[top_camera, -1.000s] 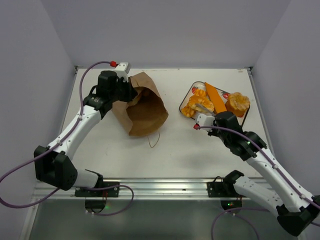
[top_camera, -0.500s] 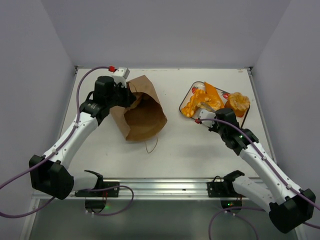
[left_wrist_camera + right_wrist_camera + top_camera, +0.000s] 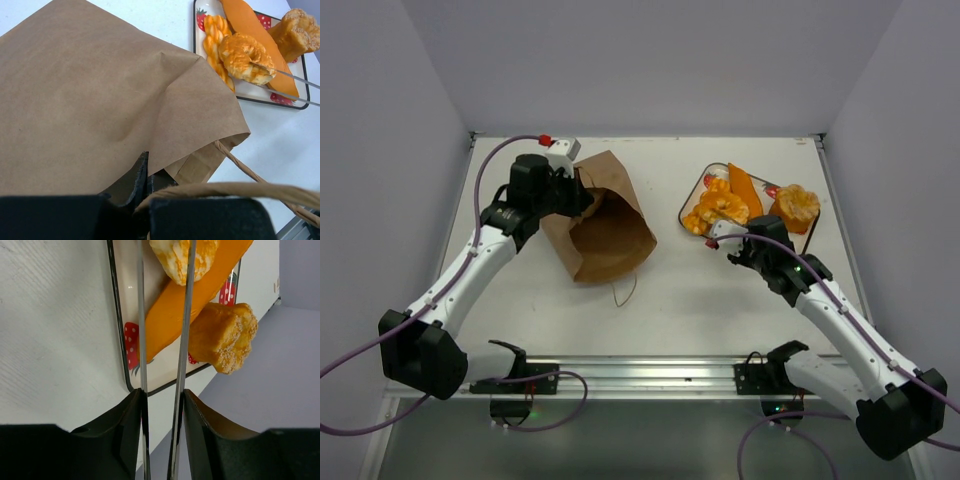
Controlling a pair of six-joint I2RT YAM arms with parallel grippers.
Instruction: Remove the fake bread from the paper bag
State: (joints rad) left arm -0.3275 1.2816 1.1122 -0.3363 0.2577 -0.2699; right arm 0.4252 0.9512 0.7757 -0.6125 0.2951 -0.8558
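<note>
The brown paper bag (image 3: 608,222) lies on its side at the left, mouth toward the front. My left gripper (image 3: 578,198) is shut on the bag's rim; in the left wrist view the gripper (image 3: 146,172) pinches the paper (image 3: 100,100). The fake bread lies on the strawberry-print tray (image 3: 685,208): baguette (image 3: 744,188), ring loaf (image 3: 724,205), knobbly piece (image 3: 796,207). My right gripper (image 3: 733,243) holds metal tongs (image 3: 142,315), whose arms flank the ring loaf (image 3: 182,257). The baguette (image 3: 190,305) and knobbly piece (image 3: 222,337) show beside them.
A string handle (image 3: 623,285) trails from the bag's mouth toward the front. In the left wrist view a braided piece (image 3: 215,37) lies at the tray's left edge (image 3: 250,90). White walls close the table's sides and back.
The left gripper has shifted the bag's rim slightly, and the bag has slid a little toward the front. The tongs have moved the ring loaf about over the tray.
</note>
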